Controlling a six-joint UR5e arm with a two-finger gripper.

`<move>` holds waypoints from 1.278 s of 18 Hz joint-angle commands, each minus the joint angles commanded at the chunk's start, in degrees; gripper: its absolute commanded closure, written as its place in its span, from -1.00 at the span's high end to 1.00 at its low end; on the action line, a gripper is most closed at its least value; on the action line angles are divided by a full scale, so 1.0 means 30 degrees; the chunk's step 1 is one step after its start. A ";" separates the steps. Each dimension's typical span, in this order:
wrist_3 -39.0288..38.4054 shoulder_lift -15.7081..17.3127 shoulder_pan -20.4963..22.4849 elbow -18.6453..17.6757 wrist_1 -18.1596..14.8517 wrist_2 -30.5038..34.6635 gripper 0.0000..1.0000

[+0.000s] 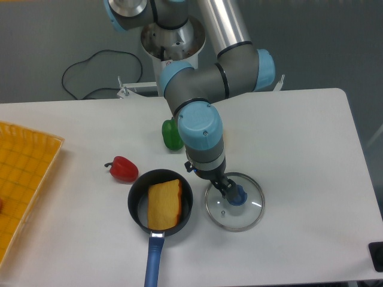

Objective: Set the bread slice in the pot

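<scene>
While the bread slice [164,204] lies in the pot [160,205], the hand [230,192], grip unclear, hovers beside it.

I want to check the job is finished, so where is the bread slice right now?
The bread slice lies inside the black pot near the front of the table, just left of the glass lid and below the red pepper.

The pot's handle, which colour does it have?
Blue; the pot itself is black. The fixed camera view shows the handle best.
</scene>
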 joint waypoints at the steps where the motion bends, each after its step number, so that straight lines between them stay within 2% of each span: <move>1: 0.0000 0.0000 0.0058 0.0000 0.0000 0.0000 1.00; 23: -0.0791 -0.0059 0.0059 0.0146 0.0029 -0.0030 1.00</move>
